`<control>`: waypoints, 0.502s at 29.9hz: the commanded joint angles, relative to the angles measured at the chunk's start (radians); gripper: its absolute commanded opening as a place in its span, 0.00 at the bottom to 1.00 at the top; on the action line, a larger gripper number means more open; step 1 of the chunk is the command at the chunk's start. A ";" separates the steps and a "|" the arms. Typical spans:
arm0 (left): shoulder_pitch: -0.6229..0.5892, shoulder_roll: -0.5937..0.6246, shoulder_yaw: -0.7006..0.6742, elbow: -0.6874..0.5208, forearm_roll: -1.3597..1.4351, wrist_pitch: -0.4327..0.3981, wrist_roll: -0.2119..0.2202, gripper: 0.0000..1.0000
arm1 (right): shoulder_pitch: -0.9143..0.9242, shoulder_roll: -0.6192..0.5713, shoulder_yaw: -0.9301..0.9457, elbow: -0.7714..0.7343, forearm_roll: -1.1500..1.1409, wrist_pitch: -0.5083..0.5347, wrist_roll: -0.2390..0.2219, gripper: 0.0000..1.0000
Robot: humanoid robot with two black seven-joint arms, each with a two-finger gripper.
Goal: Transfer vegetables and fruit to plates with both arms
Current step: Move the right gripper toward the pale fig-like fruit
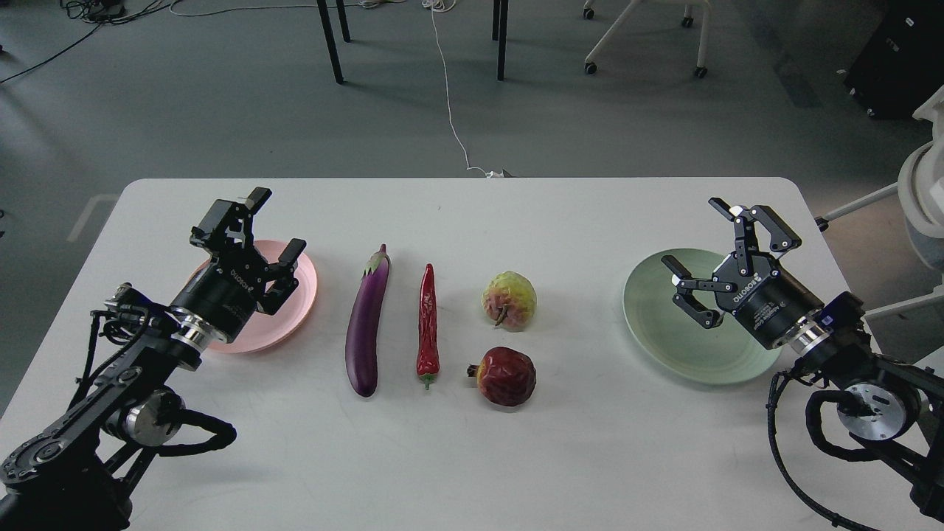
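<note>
A purple eggplant (367,323) and a red chili pepper (428,324) lie side by side at the middle of the white table. To their right sit a lumpy yellow-green and pink fruit (509,298) and, nearer me, a dark red pomegranate (506,376). My left gripper (276,225) hovers open over the pink plate (299,299) at the left, holding nothing. Over the pale green plate (686,346) at the right, my right gripper (697,240) is open and empty too. Both plates hold nothing.
The white table (575,214) ends just beyond the plates at the far edge. Behind it on the grey floor are black table legs (330,40), a white cable (448,88) and a white chair base (641,37). A white stand (922,199) is off the right edge.
</note>
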 commanded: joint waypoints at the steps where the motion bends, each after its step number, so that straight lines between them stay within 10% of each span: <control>1: 0.006 0.021 -0.005 -0.003 0.002 -0.003 0.001 0.99 | 0.004 -0.001 0.000 0.003 -0.003 0.000 0.000 0.99; 15: 0.000 0.065 -0.021 0.000 -0.165 -0.026 -0.005 0.99 | 0.588 -0.002 -0.252 0.006 -0.750 0.000 0.000 0.99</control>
